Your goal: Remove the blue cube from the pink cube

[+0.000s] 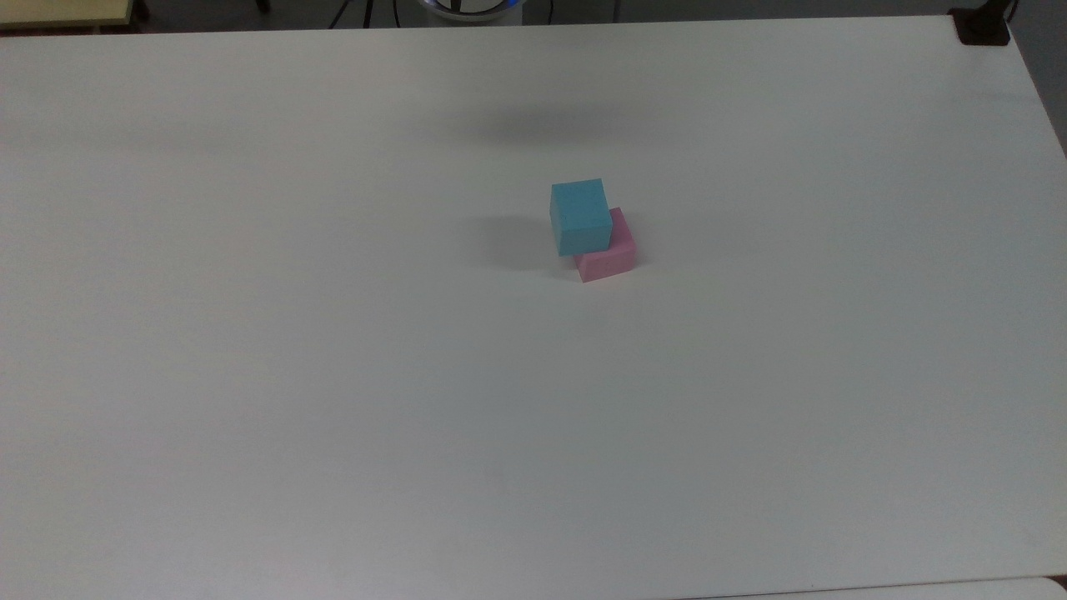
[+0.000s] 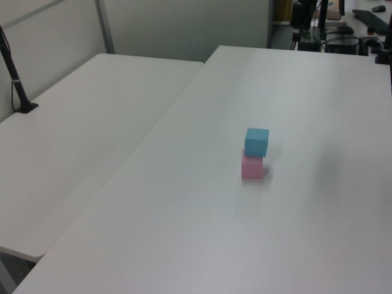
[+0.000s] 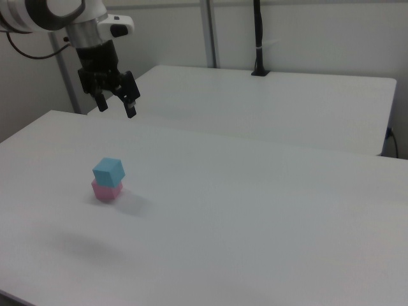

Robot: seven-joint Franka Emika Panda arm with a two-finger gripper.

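The blue cube (image 1: 580,217) (image 2: 256,142) (image 3: 109,172) sits on top of the pink cube (image 1: 610,257) (image 2: 252,167) (image 3: 102,190) near the middle of the white table (image 1: 333,375), slightly offset from it. In the right view my gripper (image 3: 116,108) hangs high above the table, up and a little to the right view's right of the stack. Its two black fingers stand apart, open, with nothing between them.
A second white table (image 2: 73,141) adjoins along the left view's left side. A black post (image 3: 257,38) stands clamped on that table. Another black clamp (image 1: 982,29) sits at the top view's upper right corner.
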